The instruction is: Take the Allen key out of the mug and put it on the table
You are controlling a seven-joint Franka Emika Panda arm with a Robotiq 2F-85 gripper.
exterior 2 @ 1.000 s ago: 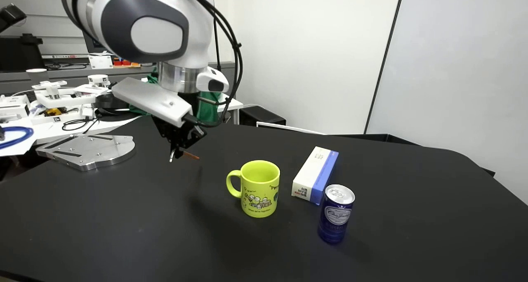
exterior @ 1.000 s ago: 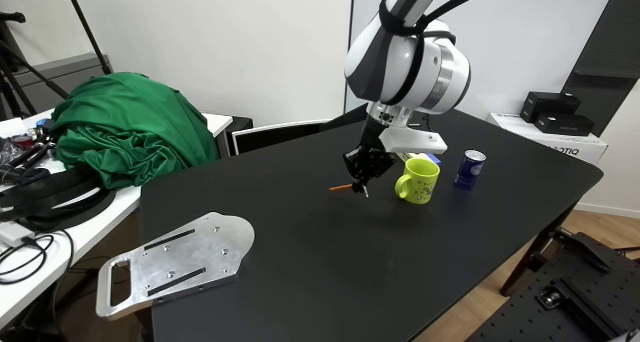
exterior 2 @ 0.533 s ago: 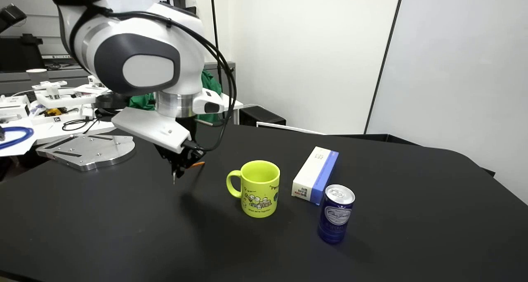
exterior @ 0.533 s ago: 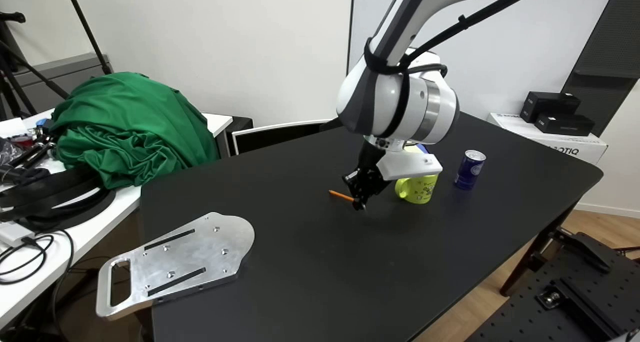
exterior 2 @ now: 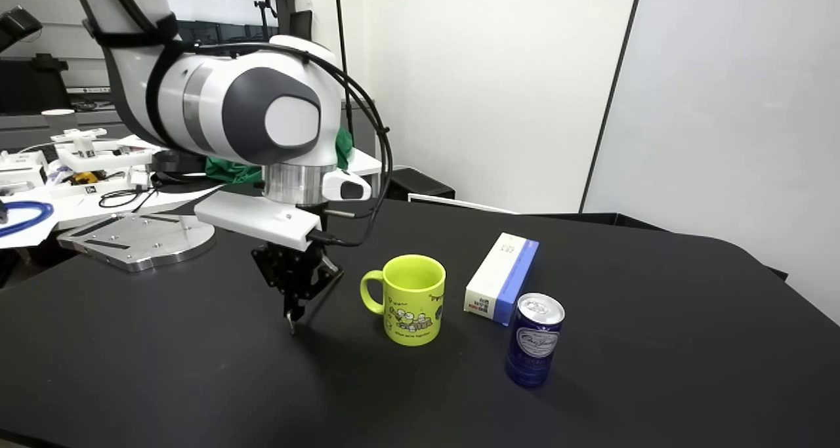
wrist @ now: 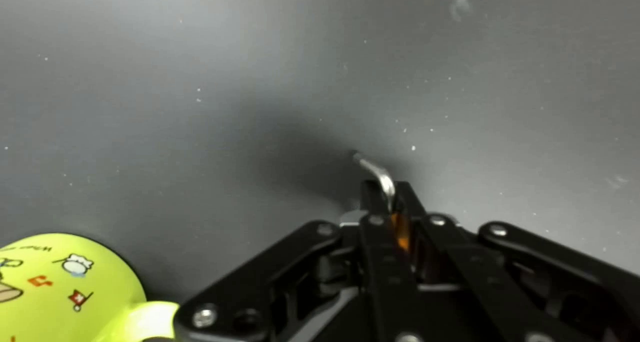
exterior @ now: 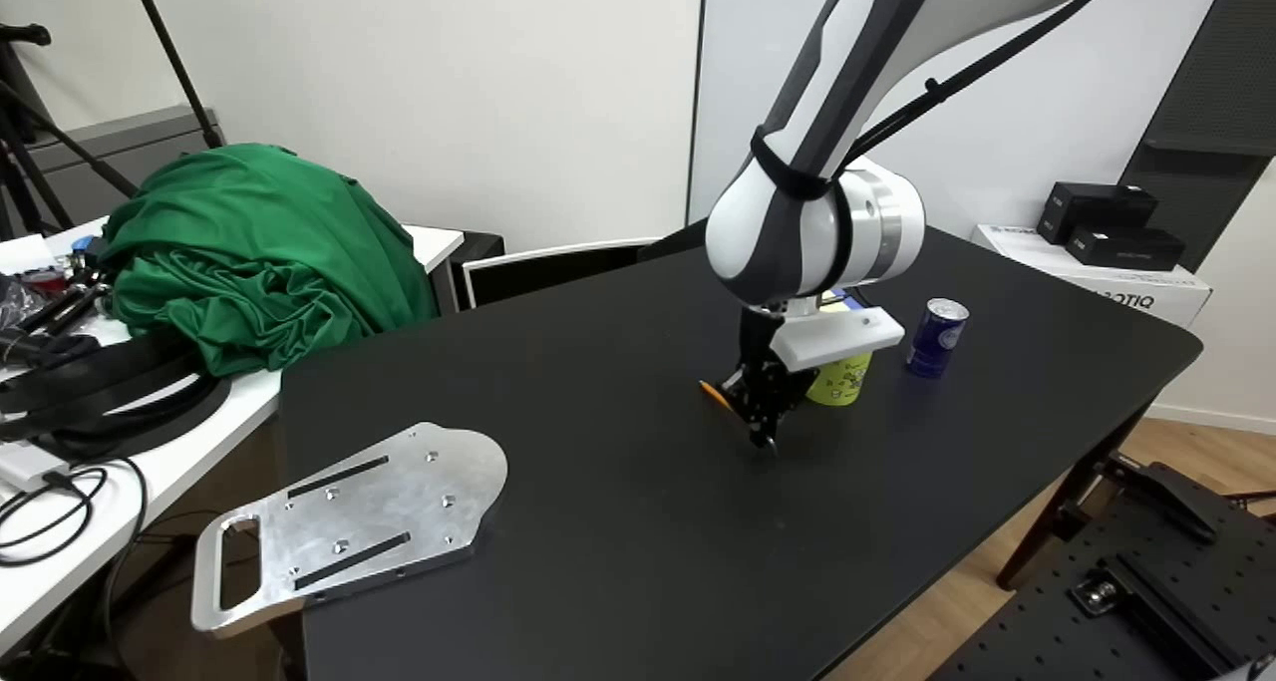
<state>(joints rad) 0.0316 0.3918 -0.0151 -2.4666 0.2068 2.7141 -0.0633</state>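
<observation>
Nearest us in an exterior view: the blue can [exterior 2: 533, 348], at four o'clock from the mug [exterior 2: 412, 309]. That one's next, upright; we see its inner wall but the bottom's hidden. At its nine o'clock, our gripper [exterior 2: 293, 311] has the Allen key [wrist: 384, 178] pinched, tip down near the table [exterior 2: 164, 369], can't tell if touching. Further back, two o'clock: the white-and-blue box [exterior 2: 500, 281].

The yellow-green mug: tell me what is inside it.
In an exterior view, the mug shows only its upper inner wall; the near side hides the bottom, so anything lying there can't be seen. The Allen key is outside, held in the gripper.
</observation>
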